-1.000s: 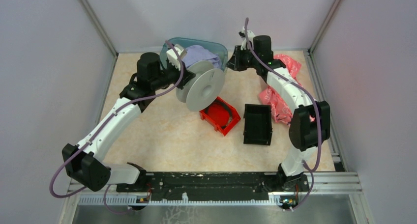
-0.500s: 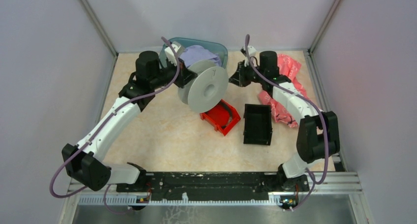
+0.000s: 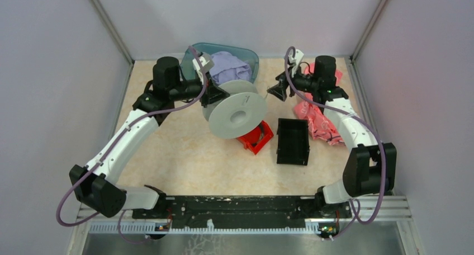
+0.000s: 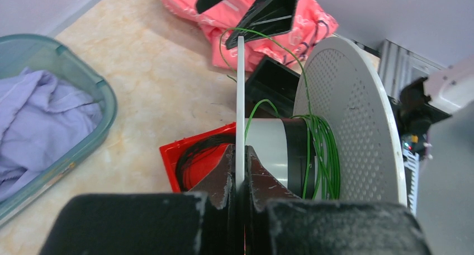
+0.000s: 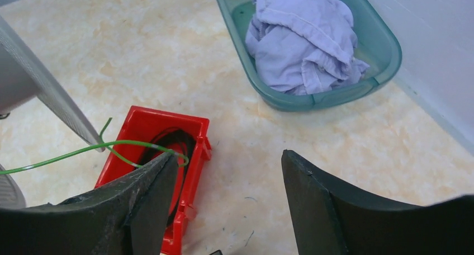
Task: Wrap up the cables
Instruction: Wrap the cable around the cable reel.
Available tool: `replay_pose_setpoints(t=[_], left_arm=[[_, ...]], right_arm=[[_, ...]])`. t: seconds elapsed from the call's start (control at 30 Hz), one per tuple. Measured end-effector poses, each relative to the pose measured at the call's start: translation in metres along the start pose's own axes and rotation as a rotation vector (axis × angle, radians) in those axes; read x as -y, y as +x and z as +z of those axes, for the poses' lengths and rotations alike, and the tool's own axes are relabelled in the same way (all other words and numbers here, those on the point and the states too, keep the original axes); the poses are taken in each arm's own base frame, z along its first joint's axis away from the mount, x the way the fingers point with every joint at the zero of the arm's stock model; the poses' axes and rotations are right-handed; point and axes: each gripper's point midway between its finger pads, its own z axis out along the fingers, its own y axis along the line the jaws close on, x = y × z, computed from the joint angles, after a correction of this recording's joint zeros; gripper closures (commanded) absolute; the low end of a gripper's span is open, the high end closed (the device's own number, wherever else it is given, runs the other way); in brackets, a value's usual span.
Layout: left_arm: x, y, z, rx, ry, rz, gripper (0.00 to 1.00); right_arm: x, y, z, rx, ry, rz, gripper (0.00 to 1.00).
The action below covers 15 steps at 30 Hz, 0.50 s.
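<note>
Top view: my left claw (image 3: 214, 96) is clamped on the flange of the white plastic spool (image 3: 237, 116). My right claw (image 3: 278, 91) hangs just beside it, the nearer claw to the loose end.

Left wrist: the thin green cables (image 4: 320, 154) are wound on the hub.

Right wrist: the tail runs sideways, left of the wide jaws, across the left finger (image 5: 140, 204). A second ago the spool and the right claw sat further back.

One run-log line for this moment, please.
task: wrapping, unfinished | left gripper: shut on spool flange | right gripper: open, green wire draped across one finger | wire: some turns on hub, tail loose
</note>
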Motion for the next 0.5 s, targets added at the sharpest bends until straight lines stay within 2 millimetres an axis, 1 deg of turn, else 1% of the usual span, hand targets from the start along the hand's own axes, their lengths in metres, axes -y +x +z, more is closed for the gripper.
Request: replay_pose_setpoints(t=[0.17, 0.33, 0.47, 0.5], left_arm=[[0.014, -0.003, -0.003, -0.006, 0.08, 0.035, 1.0], [0.023, -0.01, -0.005, 0.0, 0.127, 0.055, 1.0], [0.026, -0.013, -0.004, 0.003, 0.152, 0.058, 1.0], [0.026, -0.013, -0.003, 0.002, 0.157, 0.058, 1.0]], right_arm=[[-0.013, 0.005, -0.001, -0.004, -0.087, -0.085, 0.3], [-0.026, 0.007, -0.005, -0.003, -0.151, -0.137, 0.35], [-0.034, 0.003, -0.007, 0.013, -0.191, -0.16, 0.44], [-0.036, 0.003, -0.007, 0.016, -0.2, -0.163, 0.49]])
